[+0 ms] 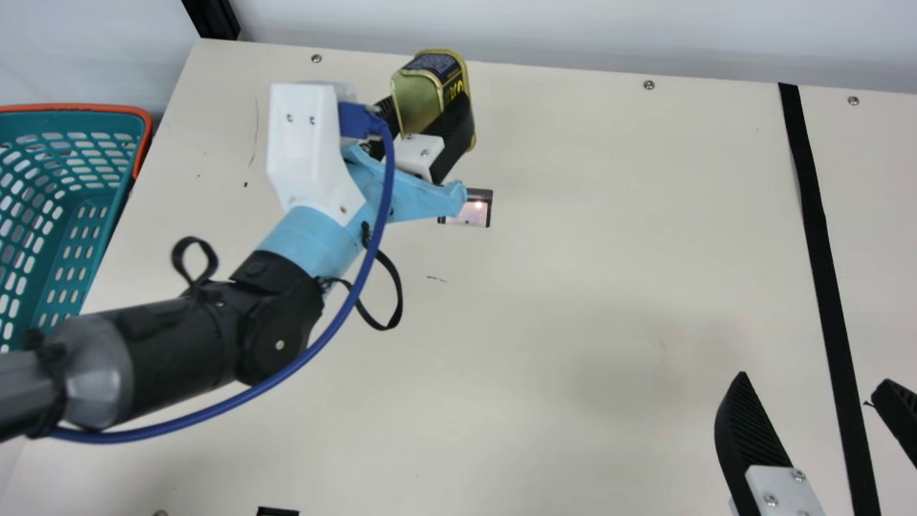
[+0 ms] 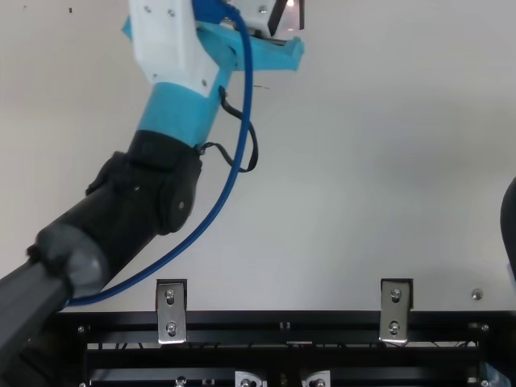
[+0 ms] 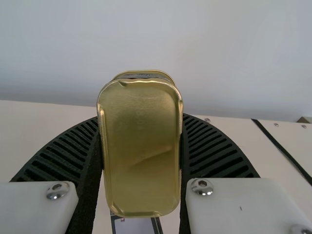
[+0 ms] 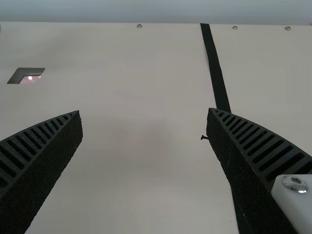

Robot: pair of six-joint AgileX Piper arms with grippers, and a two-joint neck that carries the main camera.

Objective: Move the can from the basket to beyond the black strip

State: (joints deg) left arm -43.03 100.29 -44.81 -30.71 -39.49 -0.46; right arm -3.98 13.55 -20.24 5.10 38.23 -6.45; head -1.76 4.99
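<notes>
My left gripper (image 1: 430, 118) is shut on the gold and black can (image 1: 419, 100), held over the table's far part in the main view, between the basket (image 1: 107, 109) and the black strip (image 1: 824, 265). In the left wrist view the can (image 3: 140, 146) is pinched between both ribbed fingers of the left gripper (image 3: 140, 141). My right gripper (image 1: 809, 390) stands open at the main view's lower right, its fingers on either side of the strip. In the right wrist view nothing lies between the fingers of the right gripper (image 4: 145, 114), and the black strip (image 4: 214, 63) runs past one finger.
A small dark-framed rectangle (image 1: 476, 209) with a pinkish face lies on the table (image 1: 609, 251) just below the left gripper. Small screws dot the table's far edge, with a pale wall behind. A black frame rail (image 2: 282, 326) runs along the near edge.
</notes>
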